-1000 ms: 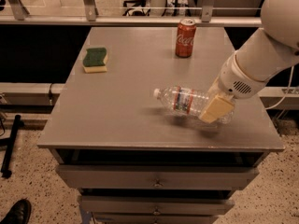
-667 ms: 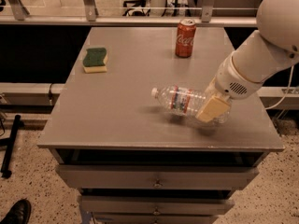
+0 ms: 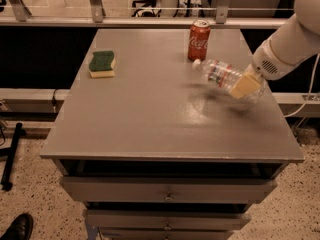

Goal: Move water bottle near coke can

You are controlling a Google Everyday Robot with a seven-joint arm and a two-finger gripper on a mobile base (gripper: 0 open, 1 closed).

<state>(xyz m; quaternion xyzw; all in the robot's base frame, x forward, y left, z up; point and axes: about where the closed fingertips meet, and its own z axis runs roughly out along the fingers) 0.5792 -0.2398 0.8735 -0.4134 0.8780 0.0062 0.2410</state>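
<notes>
The water bottle is clear with a white cap and a coloured label band. It is held lying on its side, lifted above the grey table, with its cap pointing toward the can. My gripper is shut on the bottle's base end at the right, and one cream finger pad shows across it. The coke can stands upright at the table's far edge, just beyond the bottle's cap, a small gap apart.
A green and yellow sponge lies at the table's far left. My white arm reaches in from the right. Drawers sit under the tabletop. A shoe shows on the floor at bottom left.
The gripper has lifted the bottle off the table's middle and carried it back and to the right, so its cap is now close to the coke can.
</notes>
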